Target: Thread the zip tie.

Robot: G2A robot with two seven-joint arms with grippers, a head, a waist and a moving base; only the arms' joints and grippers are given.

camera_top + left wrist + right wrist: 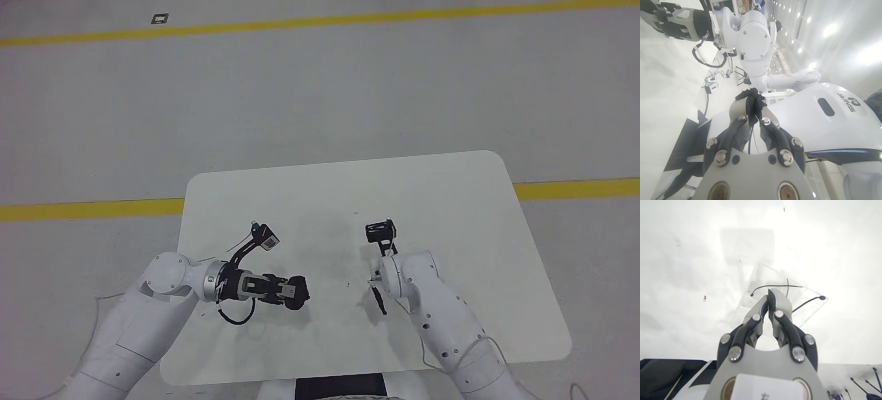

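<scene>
Over the white, round-cornered bench [450,190], seen from the top, the left gripper [300,291] lies turned sideways toward the right gripper [379,300]. The two are near each other but apart. That facing pose probably serves to present the bundle it holds to the other arm.

From the left wrist, the left gripper [754,110] is clenched on a crumpled black bundle. Its strands run back between the fingers toward the palm and bunch in a dark tangle just past the fingertips. Holding it there likely keeps the bundle steady. The right gripper sits well beyond those fingertips.

From the right wrist, the right gripper [769,296] has its jaws pressed together; whether anything is pinched between them I cannot tell. Just beyond its tips lies a clear, square plastic tray [810,311] holding loose black ties [795,286], seemingly the supply. The dark legs of something on the floor show back beside the gripper's base.
</scene>
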